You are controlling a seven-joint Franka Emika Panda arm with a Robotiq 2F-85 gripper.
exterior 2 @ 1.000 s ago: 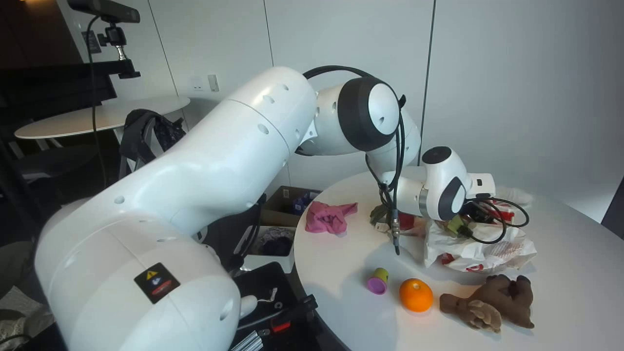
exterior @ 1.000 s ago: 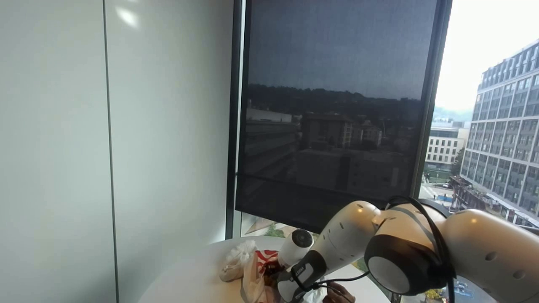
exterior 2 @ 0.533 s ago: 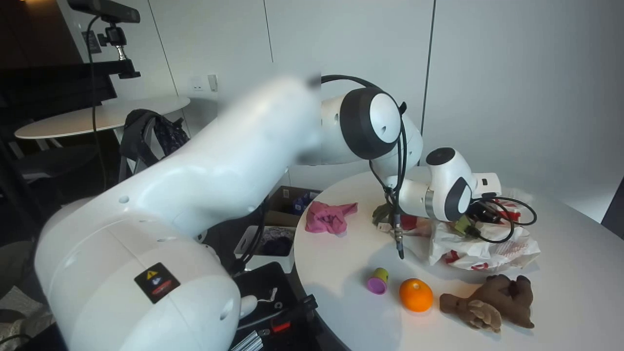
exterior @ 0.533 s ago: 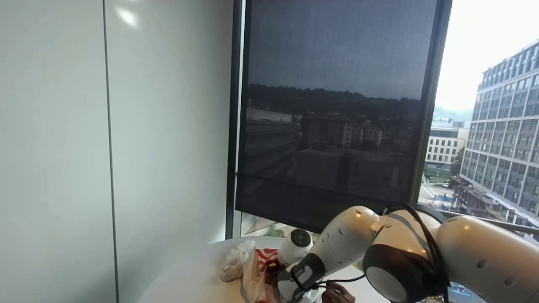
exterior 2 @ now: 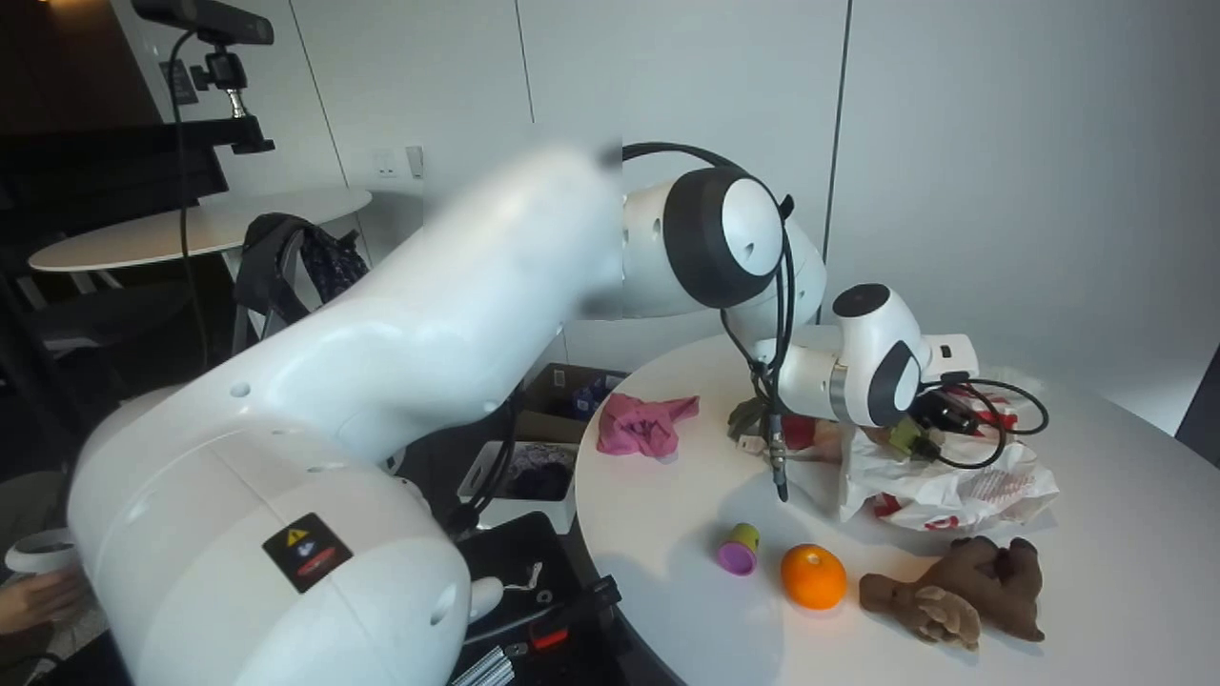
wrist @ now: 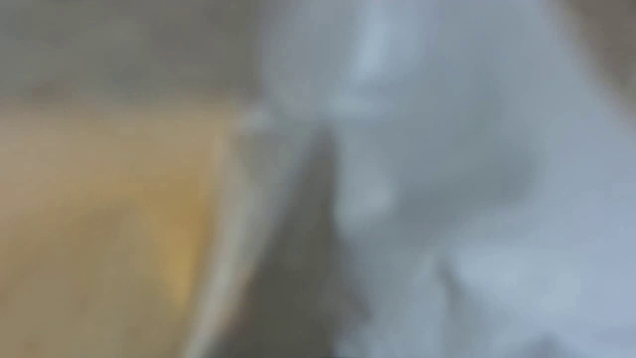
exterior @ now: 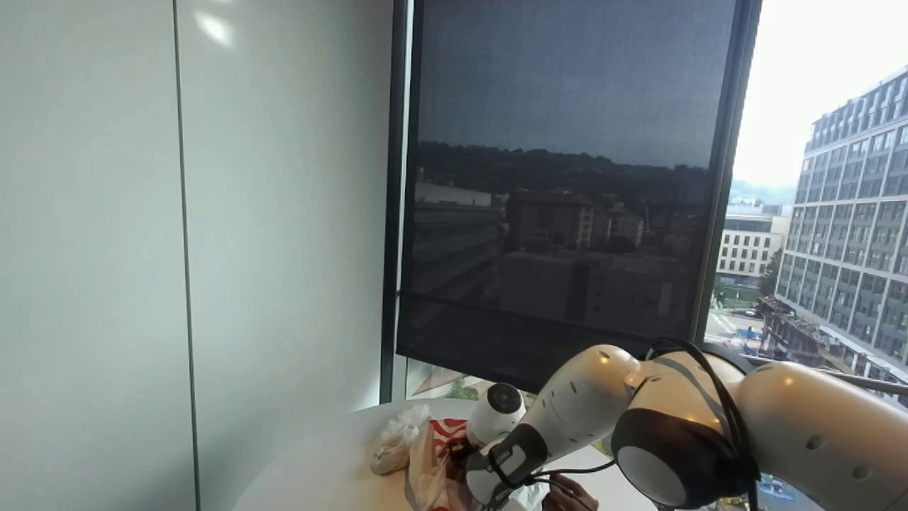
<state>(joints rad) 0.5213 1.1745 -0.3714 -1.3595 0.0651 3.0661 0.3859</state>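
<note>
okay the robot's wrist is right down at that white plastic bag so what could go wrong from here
Snag: the black cable loops in front of the white plastic bag in an exterior view and might catch on it. Blind grip: the wrist view is too blurred to make out the jaws, so a poor hold could go unnoticed. Knock: a dragged bag might nudge the nearby orange or brown plush toy.
</note>
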